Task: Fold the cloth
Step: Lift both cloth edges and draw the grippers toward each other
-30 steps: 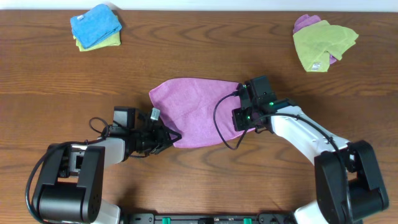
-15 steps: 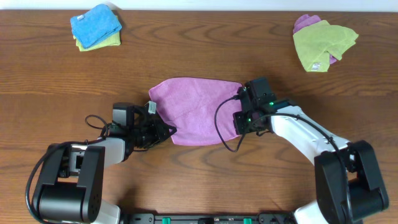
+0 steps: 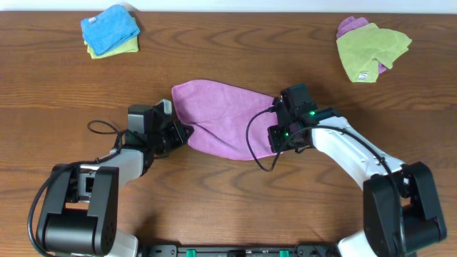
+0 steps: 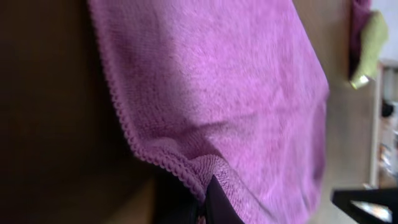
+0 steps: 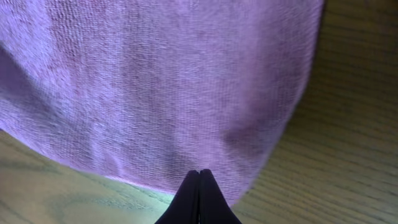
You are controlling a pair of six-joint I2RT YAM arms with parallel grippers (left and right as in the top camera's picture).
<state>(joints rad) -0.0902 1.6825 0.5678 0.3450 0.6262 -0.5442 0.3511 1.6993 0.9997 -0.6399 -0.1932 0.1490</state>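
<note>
The purple-magenta cloth (image 3: 221, 118) lies partly spread at the table's middle, its near edge drawn up. My left gripper (image 3: 184, 133) is at its left corner, shut on the stitched hem. In the left wrist view the cloth (image 4: 230, 81) fills the middle of the frame, and the left gripper (image 4: 207, 198) pinches a fold of its border. At the cloth's right edge is my right gripper (image 3: 274, 123). In the right wrist view the right gripper (image 5: 199, 175) is shut tight with its tips at the edge of the cloth (image 5: 161, 81), which hangs slightly above the wood.
A bright blue cloth (image 3: 109, 26) sits on a lime-green one at the far left. Another lime-green cloth (image 3: 371, 46) lies over a purple one at the far right. Black cables loop beside both wrists. Bare wood surrounds the central cloth.
My left gripper has shut on the cloth's near-left corner and carried it left and away from the front edge, which narrowed the cloth. The right gripper has stayed nearly still.
</note>
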